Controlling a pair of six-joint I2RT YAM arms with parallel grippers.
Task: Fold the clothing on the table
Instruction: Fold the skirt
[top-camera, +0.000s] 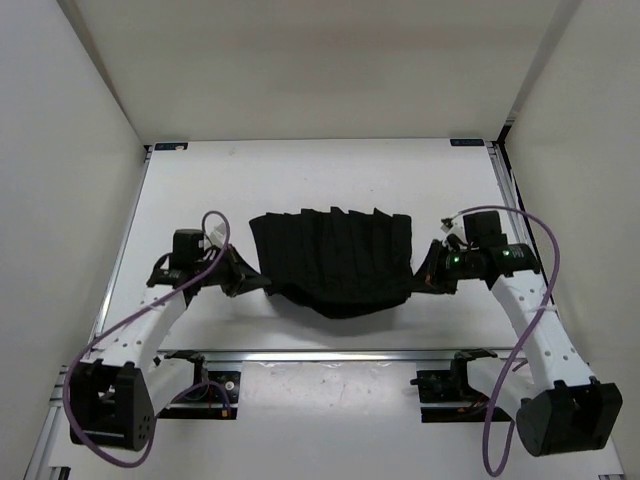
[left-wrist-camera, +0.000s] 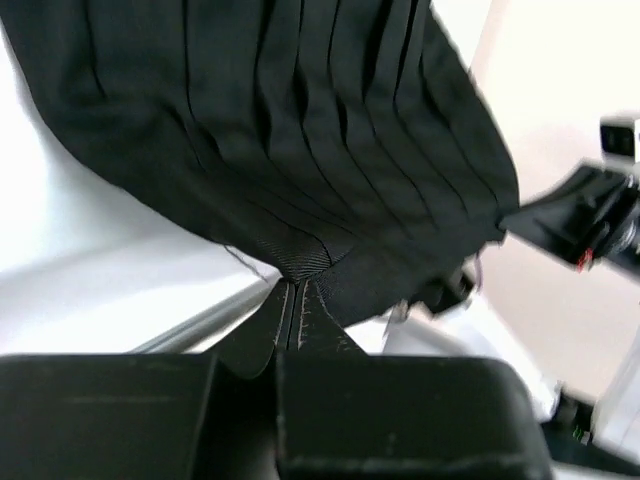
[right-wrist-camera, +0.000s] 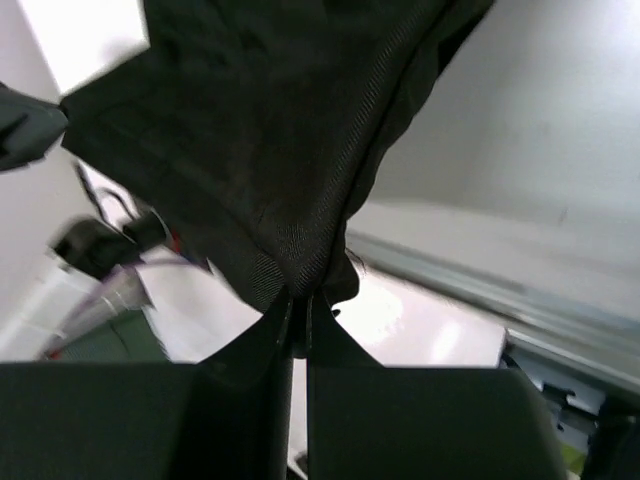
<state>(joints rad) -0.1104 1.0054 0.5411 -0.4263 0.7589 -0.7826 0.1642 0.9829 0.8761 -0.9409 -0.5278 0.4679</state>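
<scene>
While the pleated black fabric garment (top-camera: 333, 258) hangs stretched between both arms over the middle of the flat white table (top-camera: 300, 165), the fold looks barely begun. The left gripper (left-wrist-camera: 292, 300) and right gripper (right-wrist-camera: 300, 305) each pinch a near corner, arms reaching inward.

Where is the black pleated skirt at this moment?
In the top view the pleated skirt hangs stretched over the middle of the table, pinched between the left claw and the right claw.

White table (top-camera: 300, 180), black pleated clothing (top-camera: 335, 255) partly draped on its middle
</scene>
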